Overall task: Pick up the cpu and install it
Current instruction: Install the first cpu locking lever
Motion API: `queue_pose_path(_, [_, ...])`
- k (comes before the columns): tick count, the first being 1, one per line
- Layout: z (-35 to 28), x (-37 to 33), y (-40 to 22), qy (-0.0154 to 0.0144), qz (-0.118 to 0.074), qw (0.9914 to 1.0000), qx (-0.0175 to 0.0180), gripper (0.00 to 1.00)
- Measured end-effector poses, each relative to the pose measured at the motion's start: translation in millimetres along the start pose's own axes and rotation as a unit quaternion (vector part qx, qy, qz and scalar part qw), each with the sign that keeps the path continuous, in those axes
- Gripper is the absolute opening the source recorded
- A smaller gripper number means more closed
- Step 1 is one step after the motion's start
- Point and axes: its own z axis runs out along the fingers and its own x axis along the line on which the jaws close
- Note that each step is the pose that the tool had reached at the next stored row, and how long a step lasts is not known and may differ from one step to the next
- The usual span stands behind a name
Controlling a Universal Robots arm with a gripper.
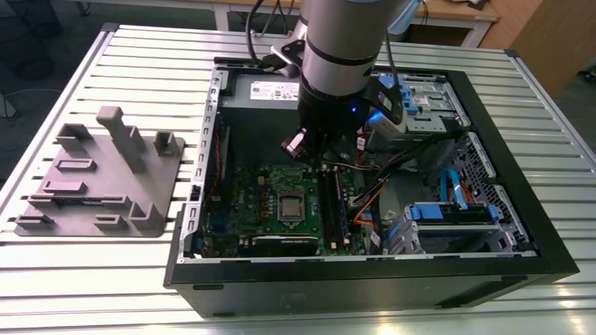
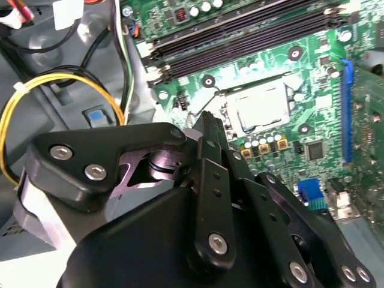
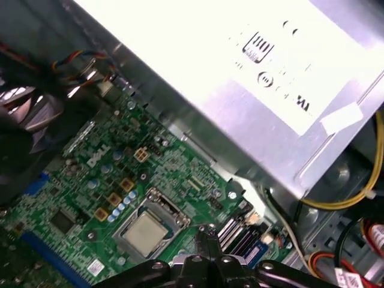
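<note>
The cpu is a small silver square lying flat in the socket in the middle of the green motherboard, inside the open computer case. In both wrist views the cpu lies apart from the fingers, with nothing touching it. My gripper hangs over the motherboard's far part, a little above and behind the socket. Its black fingers come together at one tip, shut and with nothing between them. That tip stands beside the socket's edge.
A grey plastic fixture with upright posts lies on the slatted table at the exterior view's left. Inside the case are the silver power supply, black memory slots, yellow and orange cables and blue-latched drive cages.
</note>
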Motion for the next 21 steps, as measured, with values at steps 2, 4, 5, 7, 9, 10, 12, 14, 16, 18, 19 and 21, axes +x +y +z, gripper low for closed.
queue_pose_path(2, [0.2, -2.1, 2.4, 0.0, 0.0, 1.0, 0.0, 0.11])
queue_pose_path(4, [0.3, -4.1, 4.7, 0.0, 0.0, 1.0, 0.0, 0.11])
queue_pose_path(5, [0.5, -5.2, 6.0, 0.0, 0.0, 1.0, 0.0, 0.11])
queue_pose_path(7, [0.6, -7.1, 8.2, 0.0, 0.0, 1.0, 0.0, 0.11])
queue_pose_path(9, [0.7, -8.4, 9.7, 0.0, 0.001, 1.0, 0.0, 0.11])
queue_pose_path(10, [0.8, -8.8, 10.1, 0.0, 0.001, 1.0, 0.0, 0.11])
queue_pose_path(12, [1.8, -9.1, 10.4, -0.0001, 0.002, 1.0, 0.0, 0.11])
queue_pose_path(14, [3.6, -9.2, 10.5, -0.0002, 0.006, 0.99998, 0.0002, 0.11])
queue_pose_path(16, [5.5, -9.4, 10.7, -0.0005, 0.011, 0.99993, 0.0003, 0.11])
queue_pose_path(18, [6.2, -9.9, 10.7, -0.001, 0.02, 0.9998, 0.0005, 0.11])
queue_pose_path(19, [6.5, -10.2, 10.6, -0.0012, 0.024, 0.99971, 0.0006, 0.11])
queue_pose_path(21, [7.0, -11.2, 10.3, -0.0015, 0.032, 0.9995, 0.0009, 0.11])
